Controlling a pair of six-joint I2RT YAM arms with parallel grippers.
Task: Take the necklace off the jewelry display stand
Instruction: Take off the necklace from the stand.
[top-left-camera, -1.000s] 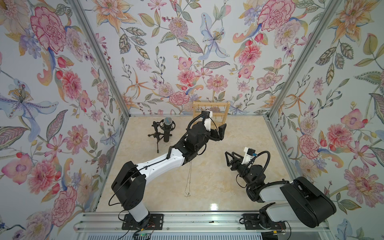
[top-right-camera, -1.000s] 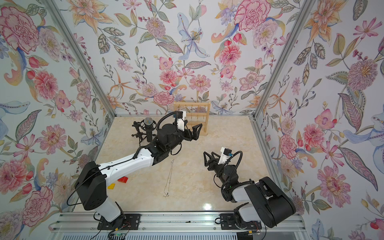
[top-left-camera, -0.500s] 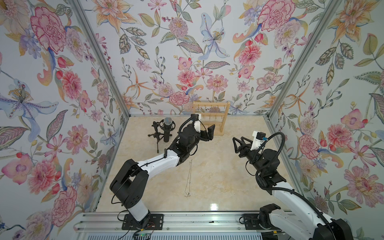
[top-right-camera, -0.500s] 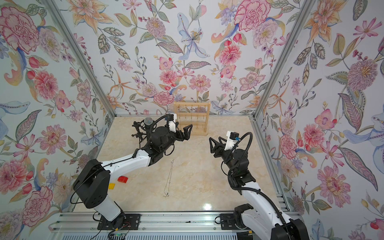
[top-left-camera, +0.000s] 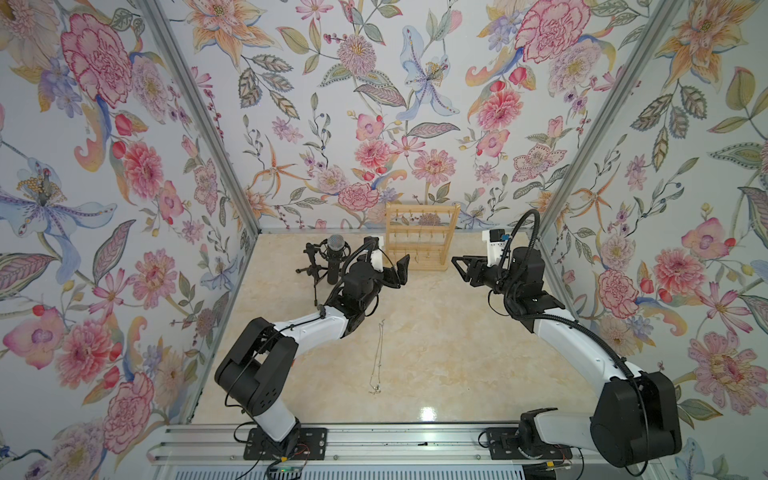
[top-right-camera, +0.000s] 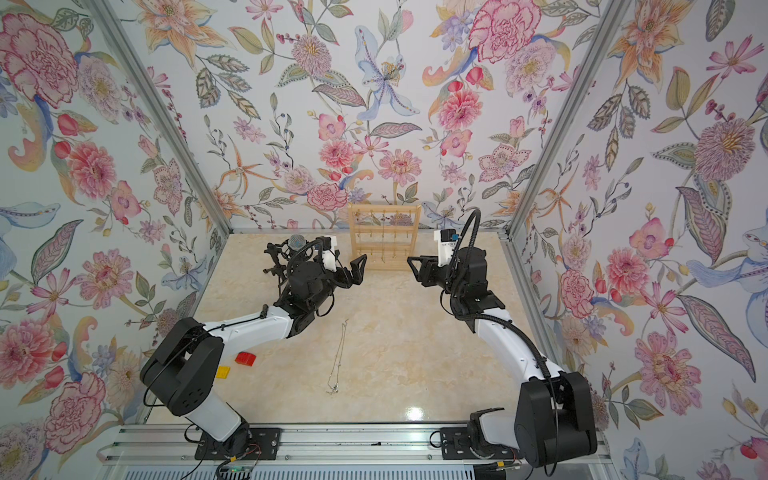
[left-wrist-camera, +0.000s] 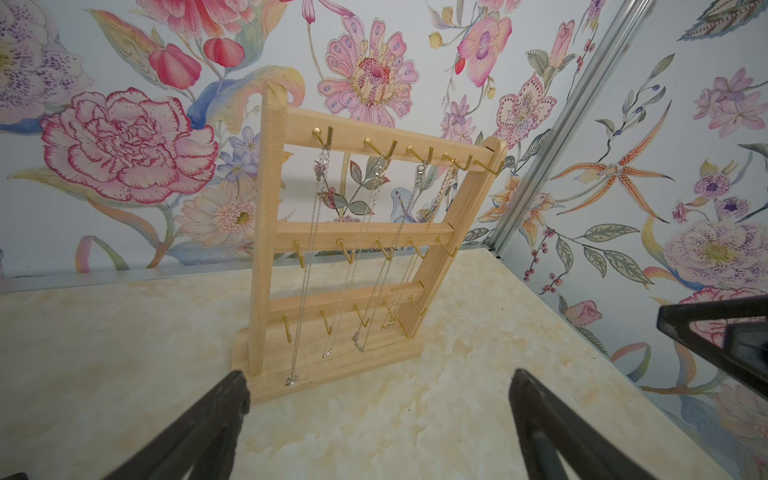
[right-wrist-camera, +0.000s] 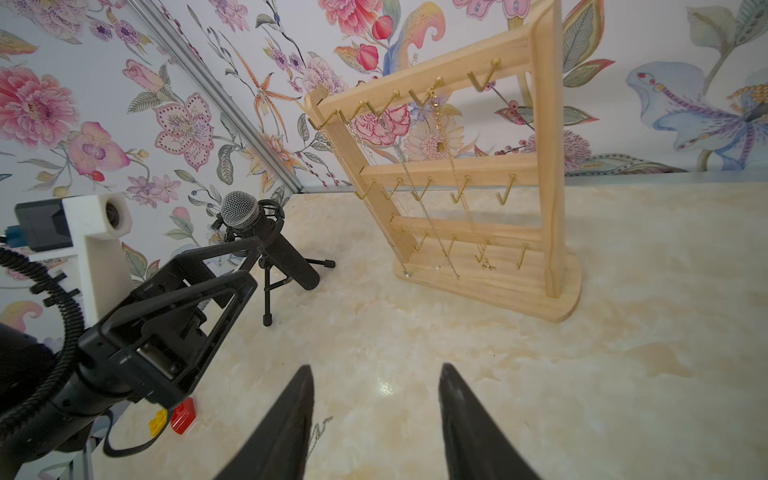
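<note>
The pale wooden jewelry display stand (top-left-camera: 419, 266) (top-right-camera: 384, 262) stands at the back centre of the table. Several thin necklaces (left-wrist-camera: 309, 257) (right-wrist-camera: 428, 216) hang from its top gold hooks. Another silver necklace (top-left-camera: 378, 357) (top-right-camera: 338, 357) lies stretched on the table in front. My left gripper (top-left-camera: 399, 270) (top-right-camera: 355, 270) (left-wrist-camera: 378, 375) hovers open just left of the stand's base and holds nothing. My right gripper (top-left-camera: 461, 268) (top-right-camera: 417, 269) (right-wrist-camera: 377, 367) is open and empty, just right of the stand. Both point at the stand (left-wrist-camera: 266, 232) (right-wrist-camera: 548, 166).
A microphone on a black tripod (top-left-camera: 334, 257) (top-right-camera: 291, 249) (right-wrist-camera: 266, 241) stands left of the stand, close behind my left wrist. A red brick (top-right-camera: 245, 358) and a yellow brick (top-right-camera: 223, 372) lie near the left wall. Floral walls enclose three sides.
My right arm has stretched from the table's front towards the stand, and its jaws have narrowed. My left gripper has drawn back to the left, away from the stand.
</note>
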